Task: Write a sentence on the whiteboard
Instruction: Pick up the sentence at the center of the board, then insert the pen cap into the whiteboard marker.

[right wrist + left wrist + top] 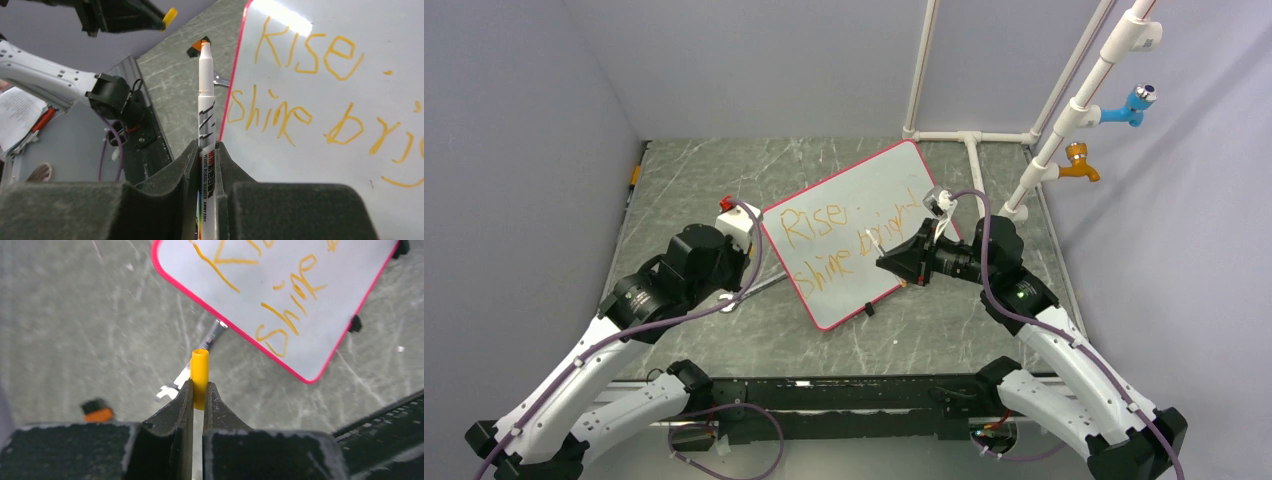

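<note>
Grey marbled worktop [714,180], pale walls around it. whiteboard [864,195] sits mid-worktop, turned askew, with a red-pink rim and two black clip feet [355,324] on one edge. sentence [816,226] is in thin orange strokes, two rows: "Rise" above, "shine bright" below, last letters ragged. Right gripper [206,150] is clamped on a white marker [205,115], orange tip bare, over the board's right half by "bright"; can't tell if the tip touches. Left gripper [198,390] is closed on a yellow cap [199,371], off the board's left edge above bare worktop. Silver rod [212,337] pokes out from under that edge; small black-and-orange piece [97,411] lies nearby. White pipe frame [944,135] at back right carries a blue fitting [1132,105] and an orange fitting [1079,165].
</note>
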Controlling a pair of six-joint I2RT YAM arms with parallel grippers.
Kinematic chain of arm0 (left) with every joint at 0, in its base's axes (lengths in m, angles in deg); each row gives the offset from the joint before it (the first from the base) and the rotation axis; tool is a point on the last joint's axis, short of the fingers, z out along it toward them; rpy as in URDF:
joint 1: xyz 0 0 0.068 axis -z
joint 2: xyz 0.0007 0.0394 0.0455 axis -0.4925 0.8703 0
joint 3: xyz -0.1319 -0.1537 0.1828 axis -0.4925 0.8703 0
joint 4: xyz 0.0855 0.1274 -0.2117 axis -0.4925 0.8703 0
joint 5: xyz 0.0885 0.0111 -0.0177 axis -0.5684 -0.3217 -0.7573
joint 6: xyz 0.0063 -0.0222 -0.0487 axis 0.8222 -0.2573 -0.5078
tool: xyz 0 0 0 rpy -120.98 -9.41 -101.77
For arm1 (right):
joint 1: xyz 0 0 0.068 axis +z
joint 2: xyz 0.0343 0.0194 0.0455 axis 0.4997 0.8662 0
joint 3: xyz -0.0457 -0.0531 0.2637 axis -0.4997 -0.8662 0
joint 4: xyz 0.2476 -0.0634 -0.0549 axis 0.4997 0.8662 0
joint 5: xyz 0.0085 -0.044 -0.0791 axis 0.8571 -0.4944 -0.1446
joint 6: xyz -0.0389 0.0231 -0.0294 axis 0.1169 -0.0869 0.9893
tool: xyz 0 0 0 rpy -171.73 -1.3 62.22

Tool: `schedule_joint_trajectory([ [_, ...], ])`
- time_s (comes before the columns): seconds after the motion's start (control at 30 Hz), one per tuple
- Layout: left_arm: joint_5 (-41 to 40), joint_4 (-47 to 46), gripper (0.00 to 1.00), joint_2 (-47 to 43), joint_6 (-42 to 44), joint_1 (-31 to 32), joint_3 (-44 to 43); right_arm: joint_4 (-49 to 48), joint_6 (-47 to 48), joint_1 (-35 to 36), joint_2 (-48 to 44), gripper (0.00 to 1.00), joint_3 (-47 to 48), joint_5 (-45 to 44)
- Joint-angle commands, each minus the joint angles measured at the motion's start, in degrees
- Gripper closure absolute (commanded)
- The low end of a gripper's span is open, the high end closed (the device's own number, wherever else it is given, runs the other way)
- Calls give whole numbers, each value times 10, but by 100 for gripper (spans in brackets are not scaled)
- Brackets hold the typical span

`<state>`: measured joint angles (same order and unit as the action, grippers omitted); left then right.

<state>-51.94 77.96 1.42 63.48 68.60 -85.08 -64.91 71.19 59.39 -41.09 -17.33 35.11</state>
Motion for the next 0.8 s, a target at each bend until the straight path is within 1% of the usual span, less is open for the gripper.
schedule_joint_trajectory([
  [0.0,-45,-79,100,-2,197,2,-28,-16,4,14,16,100,42,51],
  [0.07,-39,-125,100,-2,255,1,-30,-6,10,23,29,100,50,64],
  [0.17,-20,-167,100,7,331,2,-36,21,28,42,49,100,64,73],
  [0.23,15,-185,100,9,390,2,-33,35,39,52,59,100,69,76],
  [0.37,106,-228,100,-5,526,1,1,58,61,69,77,100,79,82],
  [0.47,173,-197,100,-5,626,1,-2,62,67,83,92,100,84,86],
  [0.57,215,-171,100,4,667,1,-14,61,71,99,108,100,88,87],
  [0.63,265,-150,100,8,700,2,-22,60,74,111,116,100,91,86],
  [0.77,330,-142,100,12,744,2,-16,58,78,128,129,100,94,89],
])
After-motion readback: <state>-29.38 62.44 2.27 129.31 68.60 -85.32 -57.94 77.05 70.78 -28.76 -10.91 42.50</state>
